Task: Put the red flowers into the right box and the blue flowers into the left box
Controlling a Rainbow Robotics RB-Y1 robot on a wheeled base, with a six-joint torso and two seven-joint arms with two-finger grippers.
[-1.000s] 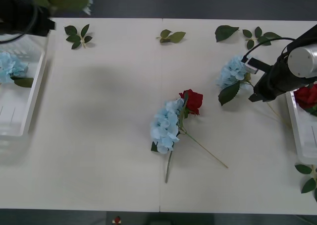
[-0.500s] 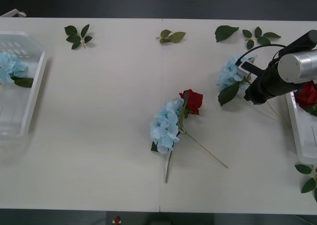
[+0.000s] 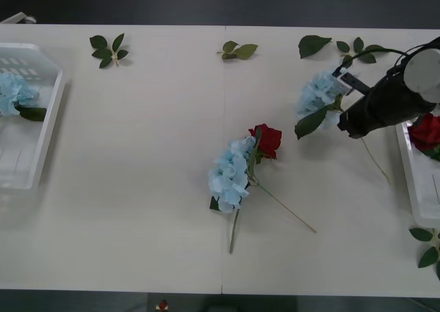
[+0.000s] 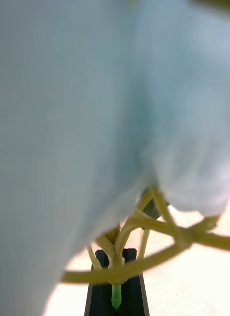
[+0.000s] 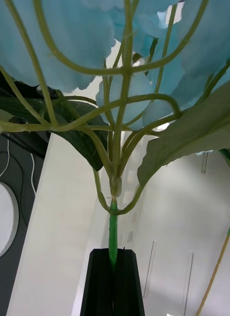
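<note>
The table (image 3: 137, 188) has a smooth, matt cream surface, and the boxes (image 3: 41, 140) at either end look like thin translucent white plastic. The blue flowers (image 3: 230, 174) and red flowers (image 3: 267, 140) have soft, matt cloth-like petals, with dull green leaves and smooth plastic-looking stems (image 5: 113, 232). The left gripper (image 5: 114, 281) and right gripper (image 4: 115, 286) have matt black fingers, and the right arm's wrist housing (image 3: 423, 75) is smooth satin metal.

No readable text, label or number anywhere
</note>
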